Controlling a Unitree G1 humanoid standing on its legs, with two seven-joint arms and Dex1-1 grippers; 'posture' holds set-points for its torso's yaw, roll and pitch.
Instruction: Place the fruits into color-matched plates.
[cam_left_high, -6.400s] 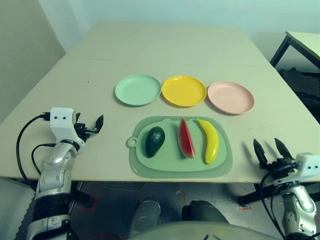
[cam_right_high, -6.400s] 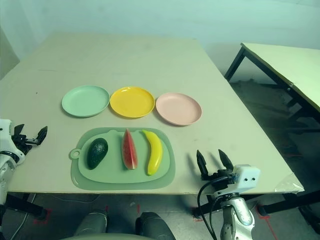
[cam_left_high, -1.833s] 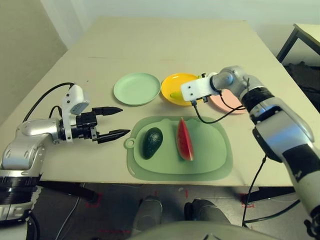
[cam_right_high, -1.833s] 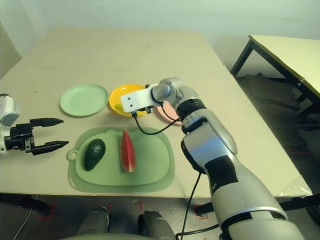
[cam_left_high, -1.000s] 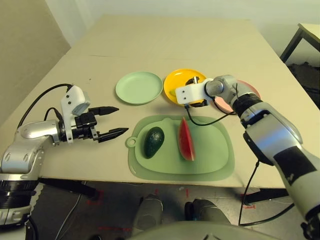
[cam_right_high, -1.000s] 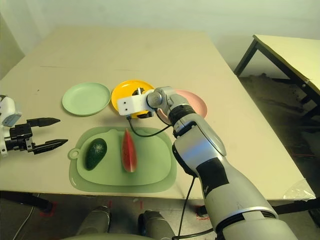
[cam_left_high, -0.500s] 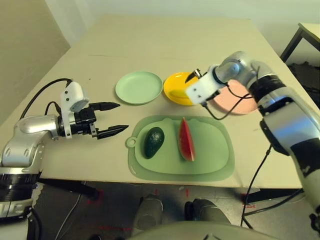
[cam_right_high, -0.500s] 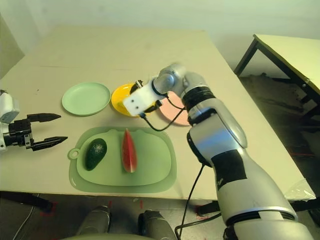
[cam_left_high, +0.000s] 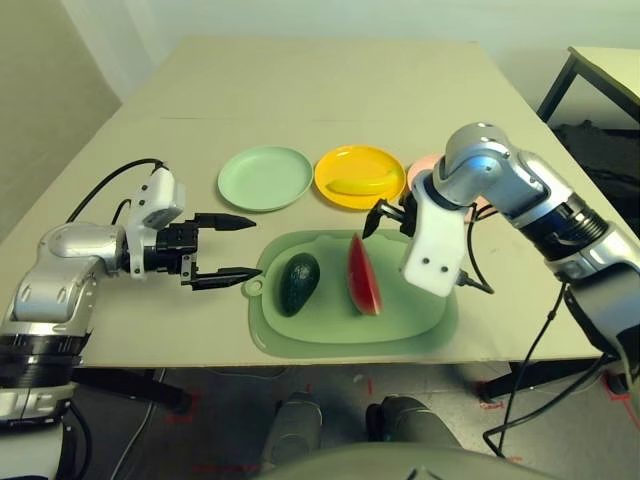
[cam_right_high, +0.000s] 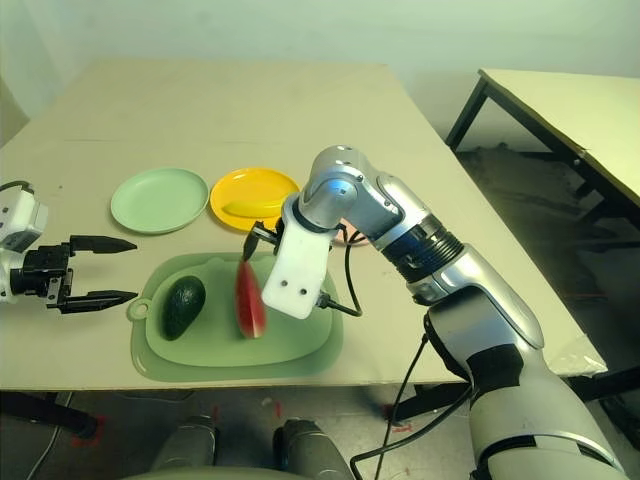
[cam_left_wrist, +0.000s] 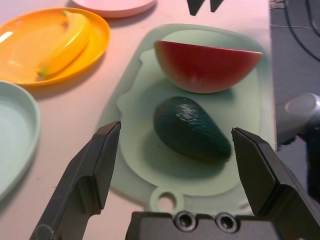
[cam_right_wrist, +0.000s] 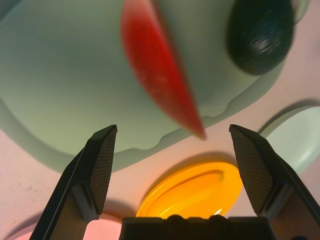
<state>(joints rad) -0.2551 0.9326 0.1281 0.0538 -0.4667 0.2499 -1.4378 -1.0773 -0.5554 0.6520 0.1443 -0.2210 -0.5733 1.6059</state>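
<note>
The yellow banana (cam_left_high: 352, 185) lies in the yellow plate (cam_left_high: 385, 164). On the large green mat (cam_left_high: 420, 315) rest the dark avocado (cam_left_high: 298, 283) and the watermelon wedge (cam_left_high: 362, 275). My right gripper (cam_left_high: 390, 214) hovers open just beyond the wedge's far tip, between the mat and the yellow plate; its wrist view looks down on the wedge (cam_right_wrist: 160, 75). My left gripper (cam_left_high: 250, 245) is open beside the mat's left edge, pointing at the avocado (cam_left_wrist: 192, 129). The mint green plate (cam_left_high: 265, 178) holds nothing. My right arm hides most of the pink plate (cam_left_high: 422, 163).
The three plates stand in a row behind the mat. Bare table stretches beyond them and to the left. A second table (cam_right_high: 560, 110) with dark legs stands off to the right.
My right gripper has drawn back from the yellow plate, with the banana lying there, and now hangs open at the watermelon's far end. The left gripper has risen and moved in toward the mat.
</note>
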